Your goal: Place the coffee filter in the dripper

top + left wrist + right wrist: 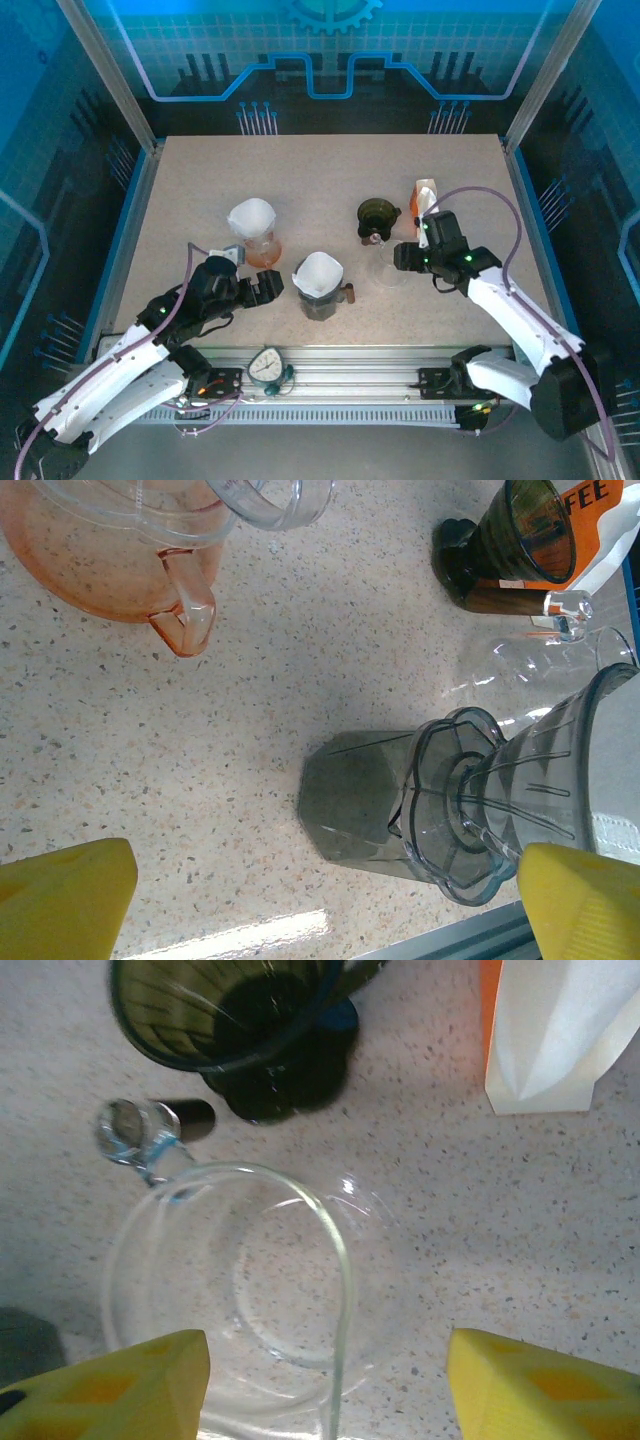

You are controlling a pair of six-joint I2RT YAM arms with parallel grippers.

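1. The left gripper (267, 288) hangs beside the grey dripper (322, 303), jaws spread wide and holding nothing.
2. The orange dripper (262, 250) holds a white filter (251, 216).
3. The grey dripper holds a second filter (318, 272).
4. The dark green dripper (378, 213) stands behind the clear glass vessel.
5. The right gripper (328, 1365) hangs over the clear glass vessel, jaws apart, gripping nothing.
6. The filter packet (426, 194) stands farthest right.

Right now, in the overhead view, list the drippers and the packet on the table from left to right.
pink dripper → grey dripper → dark green dripper → orange-and-white packet
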